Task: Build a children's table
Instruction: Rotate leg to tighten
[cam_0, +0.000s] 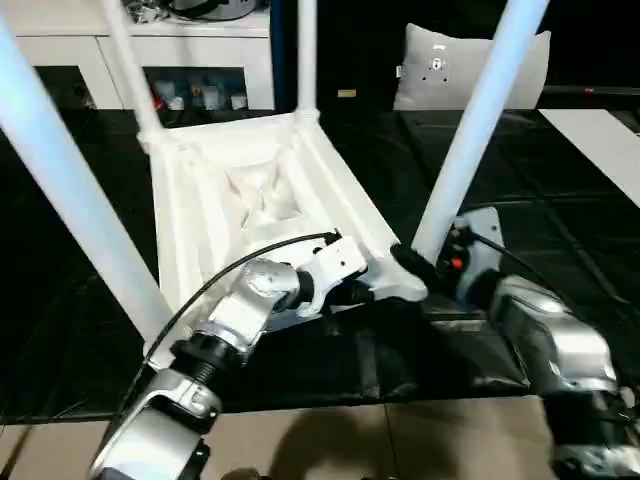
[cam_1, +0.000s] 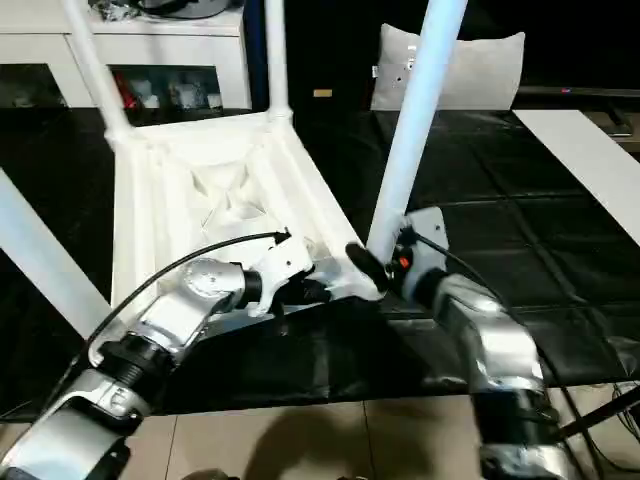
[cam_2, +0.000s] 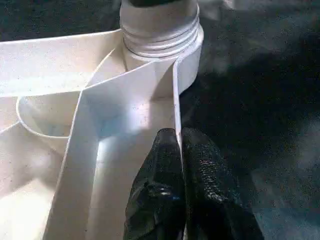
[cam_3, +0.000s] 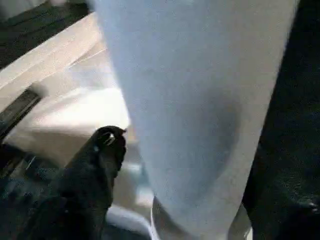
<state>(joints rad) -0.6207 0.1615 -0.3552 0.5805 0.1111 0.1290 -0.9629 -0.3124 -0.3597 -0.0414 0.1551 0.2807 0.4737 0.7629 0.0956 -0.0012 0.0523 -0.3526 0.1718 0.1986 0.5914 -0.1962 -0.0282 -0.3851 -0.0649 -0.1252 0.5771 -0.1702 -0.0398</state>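
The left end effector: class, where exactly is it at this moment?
In the left wrist view, the left end effector pinches the tabletop side wall, just short of the near right corner socket holding a leg.

Black creased sheet, covering the work area. Tan floor (cam_0: 400, 440), a strip along the sheet's near edge. White cabinet (cam_0: 70, 50) with glass doors at the far left, small coloured items (cam_0: 195, 95) behind the glass. White cushion (cam_0: 430, 65), upright at the far side. White panel (cam_0: 605, 135), flat at the far right.
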